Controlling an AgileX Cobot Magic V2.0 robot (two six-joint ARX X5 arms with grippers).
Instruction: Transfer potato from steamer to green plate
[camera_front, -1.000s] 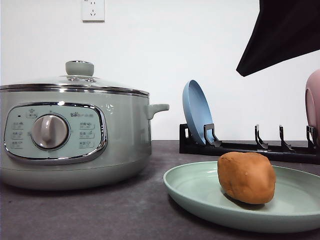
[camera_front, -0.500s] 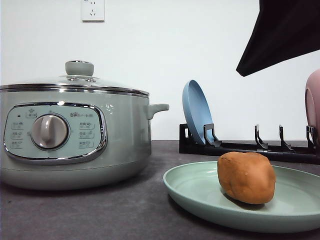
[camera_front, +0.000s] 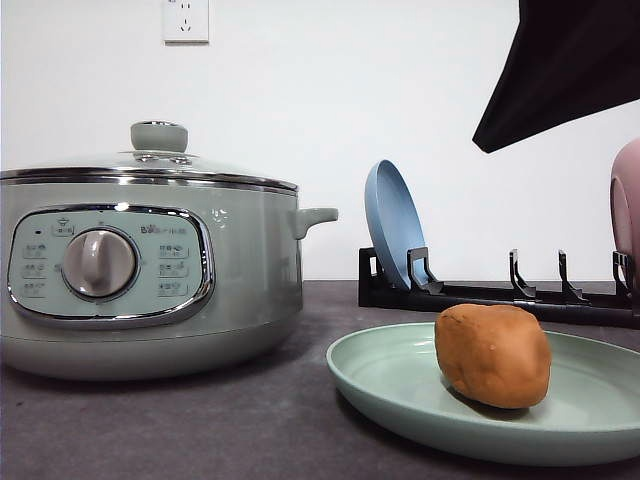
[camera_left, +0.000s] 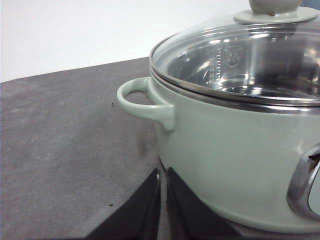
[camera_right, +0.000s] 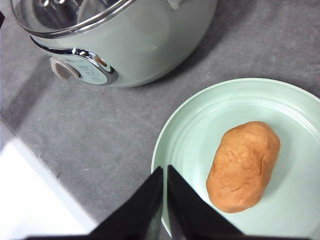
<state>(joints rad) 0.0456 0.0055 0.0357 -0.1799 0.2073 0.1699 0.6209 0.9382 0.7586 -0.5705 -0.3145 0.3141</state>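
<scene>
The potato is seen resting on the green plate, right of the lidded steamer — the transfer is judged complete. Both grippers are closed, empty; only retreat remains.

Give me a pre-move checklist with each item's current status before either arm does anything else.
1. potato rests on the green plate: ok.
2. Potato free of any grip: ok; the right gripper has its fingers together above the plate's rim, apart from the potato.
3. steamer lid seated: ok.
4. left gripper shut, empty, beside the steamer's base: ok.
5. Steamer interior empty: cannot tell fully; through the glass, bare metal shows.
6. blue plate upright in the rack: ok.
</scene>
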